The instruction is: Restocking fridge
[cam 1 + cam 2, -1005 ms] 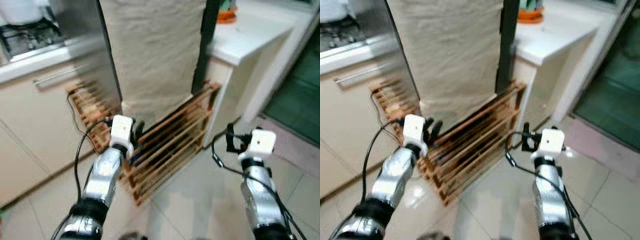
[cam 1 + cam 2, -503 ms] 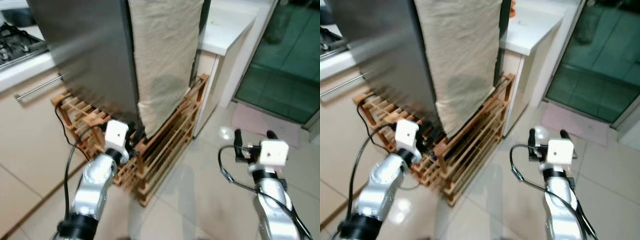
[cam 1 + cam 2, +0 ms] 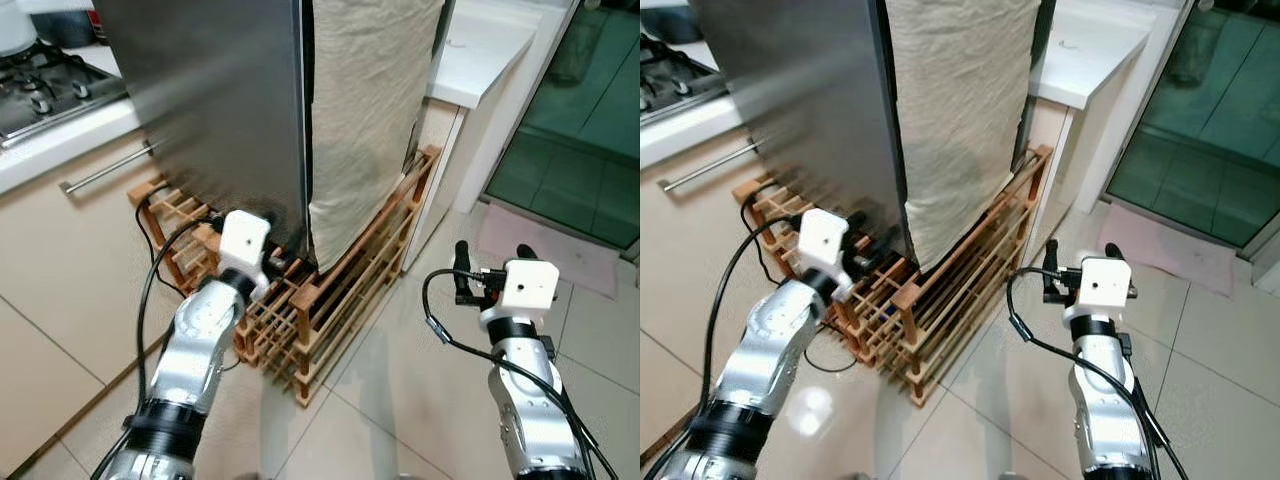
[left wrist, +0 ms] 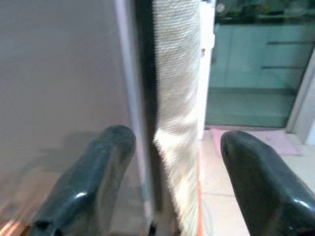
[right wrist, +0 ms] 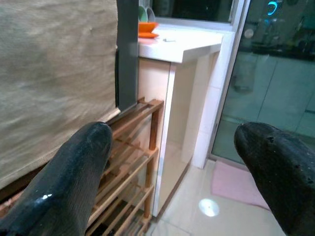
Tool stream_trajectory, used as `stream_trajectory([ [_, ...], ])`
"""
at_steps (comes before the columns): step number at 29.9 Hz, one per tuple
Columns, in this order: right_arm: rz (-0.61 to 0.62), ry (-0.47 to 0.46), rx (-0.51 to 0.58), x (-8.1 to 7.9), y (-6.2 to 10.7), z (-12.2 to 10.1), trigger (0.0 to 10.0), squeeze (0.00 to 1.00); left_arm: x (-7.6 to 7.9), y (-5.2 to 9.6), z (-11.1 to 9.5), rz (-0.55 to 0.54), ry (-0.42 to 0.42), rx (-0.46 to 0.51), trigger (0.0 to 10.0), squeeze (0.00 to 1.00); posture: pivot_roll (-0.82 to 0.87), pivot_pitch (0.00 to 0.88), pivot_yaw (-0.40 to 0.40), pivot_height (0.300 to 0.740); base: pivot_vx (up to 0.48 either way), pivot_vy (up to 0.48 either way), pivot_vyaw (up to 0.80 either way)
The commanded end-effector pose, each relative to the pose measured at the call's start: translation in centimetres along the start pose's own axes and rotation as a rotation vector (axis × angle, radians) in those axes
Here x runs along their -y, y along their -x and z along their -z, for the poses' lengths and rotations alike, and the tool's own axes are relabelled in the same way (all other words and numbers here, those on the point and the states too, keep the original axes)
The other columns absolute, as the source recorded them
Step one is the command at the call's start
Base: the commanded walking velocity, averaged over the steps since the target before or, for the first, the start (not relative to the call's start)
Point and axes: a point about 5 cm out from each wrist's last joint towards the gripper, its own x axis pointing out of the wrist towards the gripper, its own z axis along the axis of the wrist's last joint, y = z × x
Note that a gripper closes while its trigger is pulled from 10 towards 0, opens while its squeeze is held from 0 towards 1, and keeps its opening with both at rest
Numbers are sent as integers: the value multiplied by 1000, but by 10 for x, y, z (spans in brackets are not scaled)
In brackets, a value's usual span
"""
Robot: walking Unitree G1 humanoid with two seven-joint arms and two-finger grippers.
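Observation:
The fridge (image 3: 220,100) is a tall stainless steel box with a beige cloth (image 3: 370,110) draped down its side. It stands on a slatted wooden rack (image 3: 340,290). My left gripper (image 3: 278,266) is low at the fridge's bottom corner, just above the rack. In the left wrist view its fingers (image 4: 88,177) are open, and the fridge's dark edge seam (image 4: 145,98) runs between them. My right gripper (image 3: 490,265) hovers open over the floor tiles to the right of the rack, holding nothing. Its fingers (image 5: 74,172) frame the rack's end and the counter.
A white counter (image 3: 490,50) with an orange dish (image 5: 147,27) adjoins the fridge on the right. A stove (image 3: 50,85) and a cabinet with a bar handle (image 3: 100,175) are on the left. A glass door (image 3: 580,130) and a pink mat (image 3: 545,250) lie to the right. A black cable (image 3: 150,300) loops by the rack.
The whole picture has shifted, so the camera moved and now faces the fridge's corner more squarely. Both grippers hold about the same pose, left by the fridge base, right open over the floor.

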Motion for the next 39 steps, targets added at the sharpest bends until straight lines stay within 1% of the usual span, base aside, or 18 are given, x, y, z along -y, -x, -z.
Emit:
stream_trajectory([
  [1,1,12,-3,1,-3,-2,10000,0,0,-10,-6,1,9,1,10000,0,-58,0,4,736,0,0,0],
  [3,1,14,-3,1,-3,-2,10000,0,-3,-20,-16,-18,6,19,10000,0,-64,0,8,736,0,0,0],
  [5,1,17,-4,1,-3,-1,10000,0,-4,-27,-28,-23,24,49,10000,0,-68,0,12,736,0,0,0],
  [8,3,20,-12,2,-1,0,10000,0,-3,-34,-41,-15,55,72,10000,0,-77,0,18,736,0,0,0],
  [10,6,21,-17,2,1,1,10000,0,-1,-38,-46,-8,66,76,10000,0,-81,0,21,736,0,0,0],
  [13,9,20,-26,2,2,3,10000,0,2,-42,-45,-4,60,63,10000,0,-84,0,22,736,0,0,0],
  [15,7,20,-31,0,2,3,10000,0,7,-46,-42,12,74,50,10000,0,-84,0,22,736,0,0,0],
  [16,7,20,-31,0,2,3,10000,0,7,-46,-42,12,74,50,10000,0,-84,0,22,736,0,0,0],
  [21,2,14,-50,3,2,5,10000,0,16,-59,-38,-3,85,-1,10000,0,-86,0,12,736,0,0,0],
  [22,2,14,-53,3,2,5,10000,0,16,-62,-37,-18,96,-17,10000,0,-90,0,14,736,0,0,0],
  [23,2,16,-54,3,1,5,10000,0,18,-68,-37,-51,118,-39,10000,0,-98,0,16,736,0,0,0],
  [27,7,19,-53,4,1,5,10000,0,21,-73,-38,-74,132,-50,10000,0,-110,0,25,736,0,0,0],
  [32,15,21,-53,6,3,5,10000,0,16,-72,-38,-92,147,-45,10000,0,-113,0,29,736,0,0,0],
  [35,14,24,-62,6,6,7,10000,0,10,-71,-39,-104,141,-38,10000,0,-113,0,28,736,0,0,0],
  [38,12,26,-68,5,8,9,10000,0,4,-64,-35,-117,116,-40,10000,0,-107,0,32,736,0,0,0],
  [39,12,26,-68,5,8,9,10000,0,4,-64,-35,-117,116,-40,10000,0,-107,0,32,736,0,0,0],
])
